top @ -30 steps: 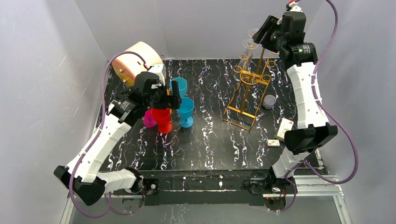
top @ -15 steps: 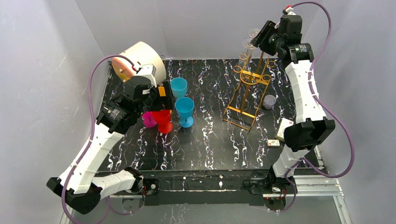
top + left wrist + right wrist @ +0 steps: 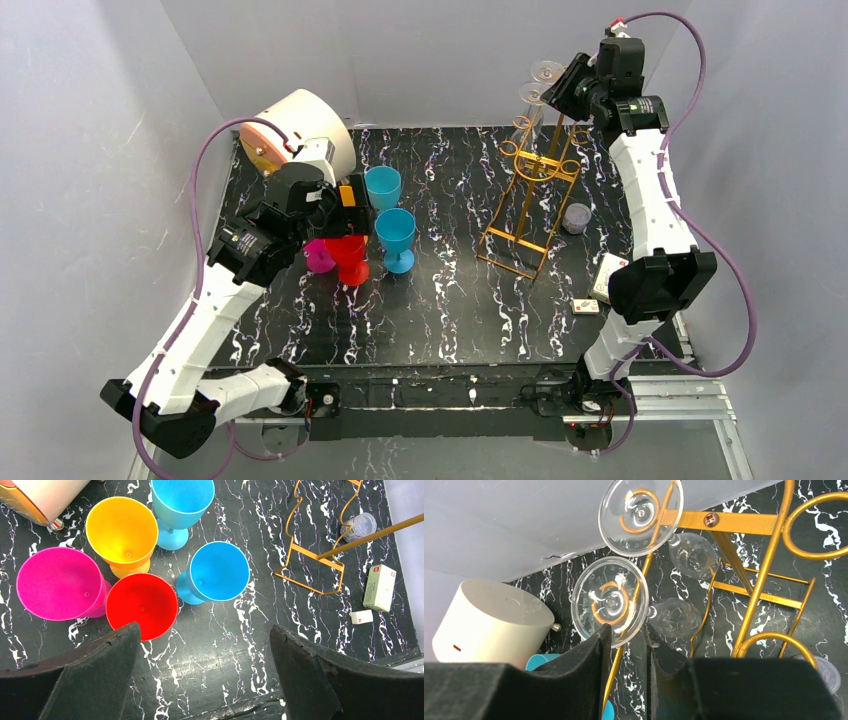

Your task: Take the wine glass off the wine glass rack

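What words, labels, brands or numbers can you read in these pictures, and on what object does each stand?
No text can be read in any view.
Pale box: a small red mark at one end, too small to read.
Small white box: nothing legible.
Cream cylinder: a tiny red mark low on its side, too small to read.

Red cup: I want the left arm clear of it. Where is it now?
The red cup stands left of centre in the top view, between the pink cup and the nearer blue cup.
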Motion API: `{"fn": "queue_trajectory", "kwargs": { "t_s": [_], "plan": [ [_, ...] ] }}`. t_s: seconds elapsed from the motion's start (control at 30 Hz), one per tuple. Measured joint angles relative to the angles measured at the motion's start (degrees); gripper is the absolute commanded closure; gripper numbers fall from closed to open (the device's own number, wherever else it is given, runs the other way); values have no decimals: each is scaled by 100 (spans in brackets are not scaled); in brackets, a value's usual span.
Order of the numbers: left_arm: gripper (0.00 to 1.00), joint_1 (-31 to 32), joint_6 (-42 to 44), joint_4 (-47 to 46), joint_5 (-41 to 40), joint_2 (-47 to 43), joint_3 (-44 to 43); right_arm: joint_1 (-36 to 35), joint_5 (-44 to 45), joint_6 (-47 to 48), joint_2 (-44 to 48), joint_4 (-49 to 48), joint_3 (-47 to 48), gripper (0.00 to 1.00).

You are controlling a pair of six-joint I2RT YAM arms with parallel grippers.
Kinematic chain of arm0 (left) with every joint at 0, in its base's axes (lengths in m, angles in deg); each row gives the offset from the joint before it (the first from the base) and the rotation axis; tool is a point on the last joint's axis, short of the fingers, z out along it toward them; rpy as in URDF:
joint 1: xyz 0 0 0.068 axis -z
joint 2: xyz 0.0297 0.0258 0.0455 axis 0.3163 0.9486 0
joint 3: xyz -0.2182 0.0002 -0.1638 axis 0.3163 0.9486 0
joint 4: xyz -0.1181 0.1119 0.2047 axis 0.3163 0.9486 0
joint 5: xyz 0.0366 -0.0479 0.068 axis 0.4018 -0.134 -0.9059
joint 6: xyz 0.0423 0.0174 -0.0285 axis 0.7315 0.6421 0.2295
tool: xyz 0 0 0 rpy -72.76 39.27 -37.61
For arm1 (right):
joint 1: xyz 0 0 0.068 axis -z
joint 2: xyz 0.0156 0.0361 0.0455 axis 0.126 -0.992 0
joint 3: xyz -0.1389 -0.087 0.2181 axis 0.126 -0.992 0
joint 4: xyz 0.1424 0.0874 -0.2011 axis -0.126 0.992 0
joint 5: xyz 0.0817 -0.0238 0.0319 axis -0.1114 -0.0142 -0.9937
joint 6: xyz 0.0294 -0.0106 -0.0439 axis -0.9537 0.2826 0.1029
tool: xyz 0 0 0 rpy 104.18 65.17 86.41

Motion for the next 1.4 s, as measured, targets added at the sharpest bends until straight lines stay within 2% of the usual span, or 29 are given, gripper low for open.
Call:
{"fn": "queue_trajectory", "kwargs": {
  "t_s": [0.03, 0.13, 0.5, 1.0, 1.07, 1.4],
  "plan": [
    [2, 0, 2, 2, -2, 0, 0, 17, -35, -24, -4, -39, -31, 58],
    [2, 0, 2, 20, -2, 0, 0, 57, -129, -111, -22, -87, -87, 57],
    [2, 0, 2, 85, 0, 0, 0, 101, -496, -262, -46, -254, -243, 60],
    [2, 0, 2, 83, 22, -2, 0, 144, -597, -400, -46, -520, -374, 71],
    [2, 0, 2, 83, 33, -2, 0, 151, -597, -413, -46, -531, -374, 75],
    [2, 0, 0, 81, 94, -2, 0, 170, -608, -459, -37, -632, -374, 79]
  ]
}}
